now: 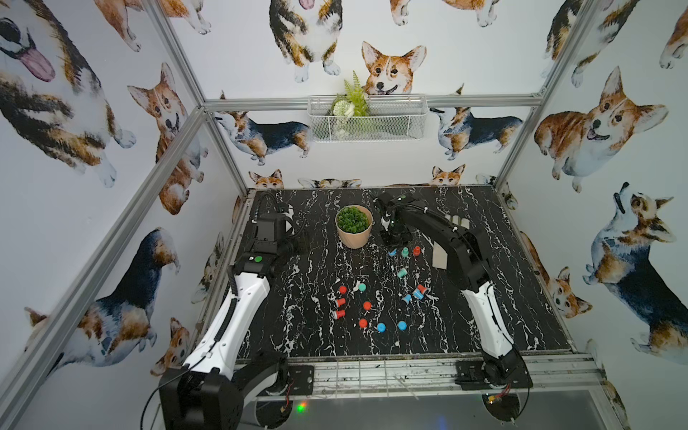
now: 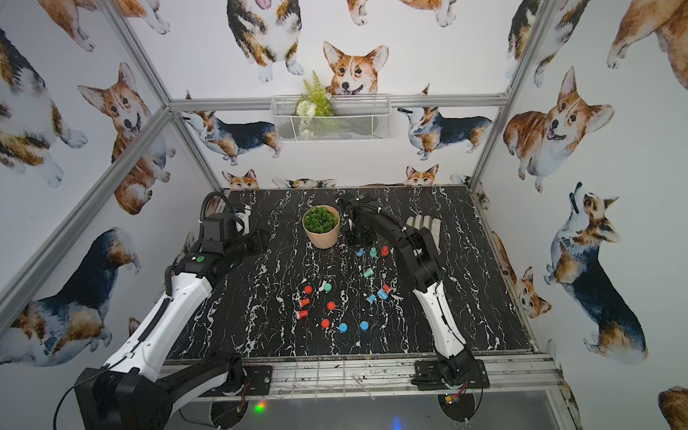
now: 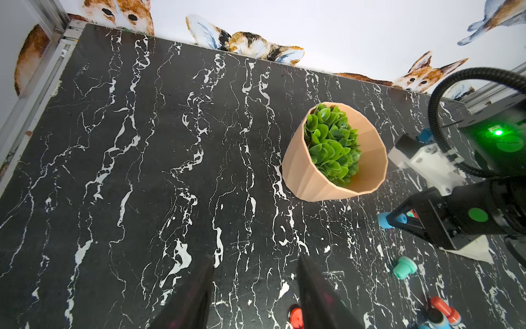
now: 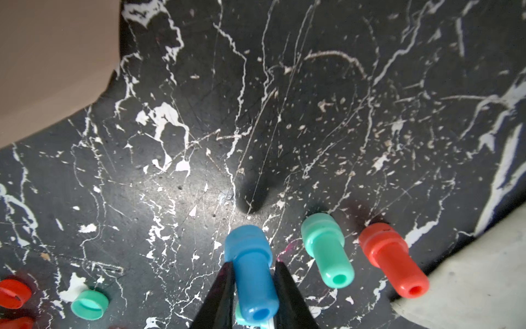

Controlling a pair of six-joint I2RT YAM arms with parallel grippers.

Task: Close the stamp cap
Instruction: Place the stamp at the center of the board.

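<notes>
A blue stamp (image 4: 250, 273) hangs with its wide end a little above the black marble table (image 4: 341, 114), and my right gripper (image 4: 254, 265) is shut on its narrow stem. In both top views this gripper (image 1: 394, 246) is just right of the plant pot, over the blue stamp (image 1: 392, 252) (image 2: 359, 253). A teal stamp (image 4: 326, 250) and a red stamp (image 4: 390, 256) stand beside it. A loose teal cap (image 4: 89, 304) and a red cap (image 4: 12, 293) lie further off. My left gripper (image 3: 256, 257) hangs open above bare table at the far left, with nothing between its fingers.
A potted green plant (image 1: 354, 226) stands mid-table at the back. Several red, blue and teal stamps and caps (image 1: 367, 306) are scattered toward the front. A white sheet (image 1: 441, 257) lies under the right arm. Walls close in the table's back and sides.
</notes>
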